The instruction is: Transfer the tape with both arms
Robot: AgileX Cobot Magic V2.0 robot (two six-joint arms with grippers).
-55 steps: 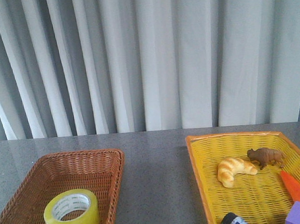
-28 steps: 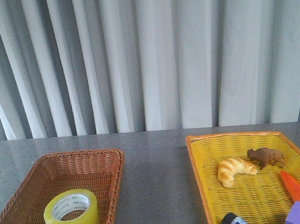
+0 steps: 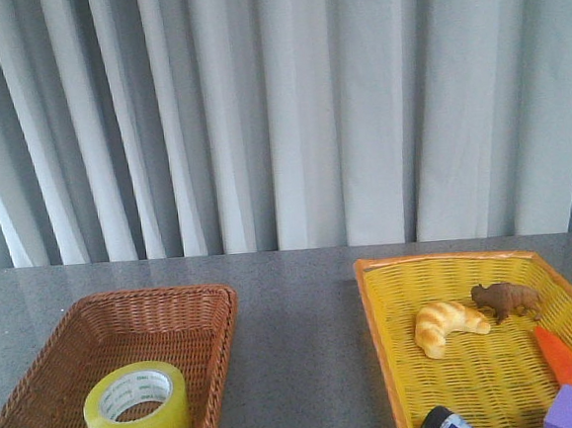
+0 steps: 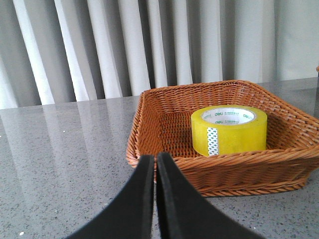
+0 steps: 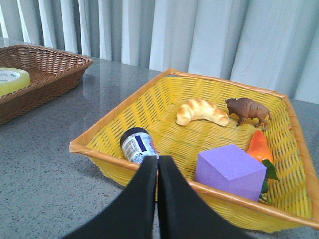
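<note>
Tape (image 4: 229,129) lying flat inside the brown wicker basket (image 4: 164,164), ahead of the left claw (image 4: 155,164) and slightly to one side, beyond the basket's near rim, apart from the fingers. Left claw pressed together, empty, above the grey table (image 4: 65,164). Right claw (image 5: 158,167) likewise pressed together, at the near rim of the yellow basket (image 5: 124,112); tape well apart from it.

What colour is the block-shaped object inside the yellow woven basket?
Purple. The block-shaped object shows best in the right wrist view, beside the orange toy carrot.
</note>
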